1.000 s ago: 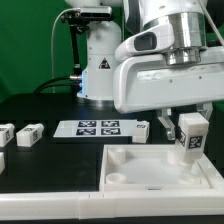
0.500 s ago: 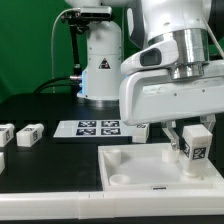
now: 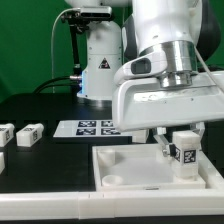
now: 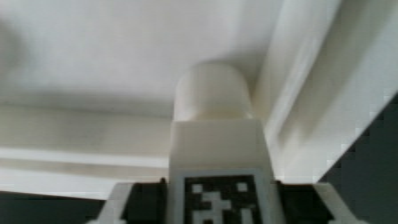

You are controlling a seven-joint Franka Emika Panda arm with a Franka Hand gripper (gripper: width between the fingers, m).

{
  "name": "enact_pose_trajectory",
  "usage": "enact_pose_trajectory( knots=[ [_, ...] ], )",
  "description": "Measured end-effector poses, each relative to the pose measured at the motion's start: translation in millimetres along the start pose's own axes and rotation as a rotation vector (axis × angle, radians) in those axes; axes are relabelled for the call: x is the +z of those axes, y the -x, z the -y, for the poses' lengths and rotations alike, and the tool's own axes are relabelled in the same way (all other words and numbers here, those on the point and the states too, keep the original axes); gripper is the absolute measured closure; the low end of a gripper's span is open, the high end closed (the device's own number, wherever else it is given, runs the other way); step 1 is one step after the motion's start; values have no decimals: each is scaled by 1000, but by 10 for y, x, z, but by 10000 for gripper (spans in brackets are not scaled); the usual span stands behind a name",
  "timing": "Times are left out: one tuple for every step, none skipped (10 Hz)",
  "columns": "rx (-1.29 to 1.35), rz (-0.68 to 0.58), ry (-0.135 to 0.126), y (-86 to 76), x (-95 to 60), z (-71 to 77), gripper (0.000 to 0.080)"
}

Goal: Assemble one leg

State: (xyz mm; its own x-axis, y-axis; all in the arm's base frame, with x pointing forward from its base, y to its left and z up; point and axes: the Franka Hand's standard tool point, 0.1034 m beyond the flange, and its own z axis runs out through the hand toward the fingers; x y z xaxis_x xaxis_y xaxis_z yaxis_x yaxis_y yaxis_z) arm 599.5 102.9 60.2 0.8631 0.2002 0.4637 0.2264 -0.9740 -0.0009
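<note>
My gripper (image 3: 182, 152) is shut on a leg (image 3: 185, 155), a small white block with a black-and-white tag on its face. The leg stands upright with its lower end down in the large white tray-like panel (image 3: 125, 165), at the exterior view's right. In the wrist view the leg (image 4: 222, 120) runs from between my fingers (image 4: 146, 200) toward the panel's inner corner (image 4: 107, 100), its rounded peg end close to the panel wall. Two more legs (image 3: 30, 133) lie on the table at the exterior view's left.
The marker board (image 3: 85, 128) lies behind the panel. The robot base (image 3: 100, 60) stands at the back. Another small white block (image 3: 5, 134) lies at the exterior view's left edge.
My gripper has moved down and slightly toward the exterior view's left with the leg. The panel has also slid toward the exterior view's left.
</note>
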Motion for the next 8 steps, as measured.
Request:
enact_pose_trajectory(
  knots=[
    [-1, -19, 4, 9, -6, 0, 511],
    [-1, -18, 4, 7, -5, -1, 511],
    [-1, -18, 4, 7, -5, -1, 407],
    [-1, -18, 4, 7, -5, -1, 267],
    [-1, -18, 4, 7, -5, -1, 187],
    [-1, -18, 4, 8, -4, -1, 187],
    [-1, -18, 4, 8, -4, -1, 157],
    [-1, -18, 4, 8, -4, -1, 152]
  ],
)
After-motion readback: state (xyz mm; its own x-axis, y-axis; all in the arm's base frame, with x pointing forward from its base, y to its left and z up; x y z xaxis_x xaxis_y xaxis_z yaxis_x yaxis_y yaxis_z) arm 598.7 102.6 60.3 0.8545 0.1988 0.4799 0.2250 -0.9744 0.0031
